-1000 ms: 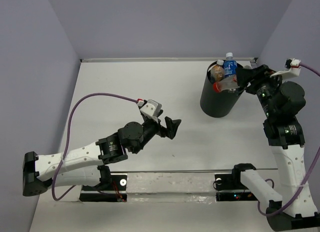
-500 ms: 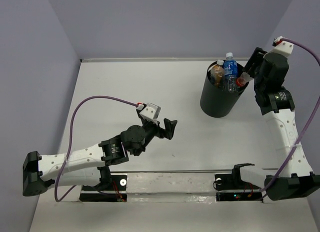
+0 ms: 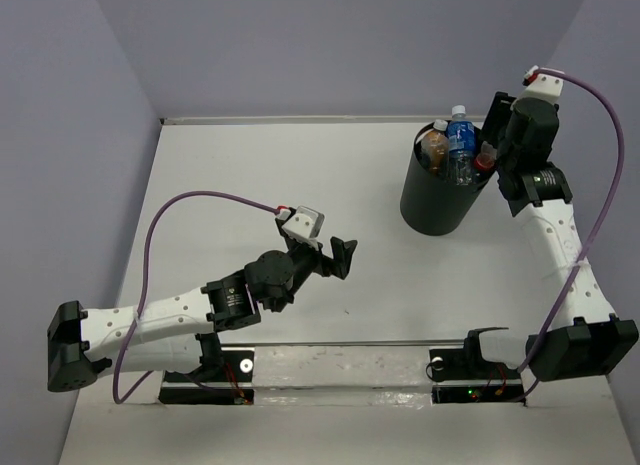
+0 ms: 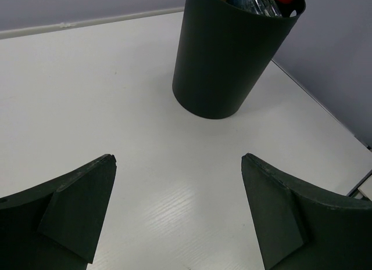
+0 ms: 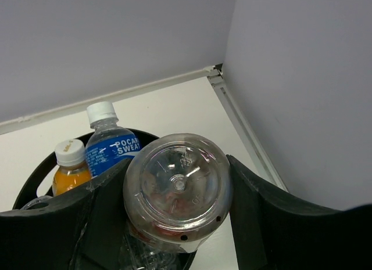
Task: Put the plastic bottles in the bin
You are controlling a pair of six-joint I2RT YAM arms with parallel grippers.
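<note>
I have my right jaws clamped on the belly of a clear red-capped bottle (image 5: 177, 186), neck toward the bin (image 4: 226, 61) at its rim; it looks light, slick and crushable, so mid-body suits, while my left jaws hang apart, empty.

This looks like a robotics lab test cell. A plain white table (image 3: 250, 175) is closed in by bare pale-violet walls (image 3: 330, 45) at 9, 12 and 3 o'clock. At 6 o'clock, two white-and-black robot arms, left (image 3: 170, 320) and right (image 3: 565, 255), are bolted along a metal rail (image 3: 340, 363). Each arm trails a purple cable (image 3: 205, 194). At 1 o'clock stands a black bin (image 3: 435, 200) holding plastic bottles (image 3: 458, 140).
</note>
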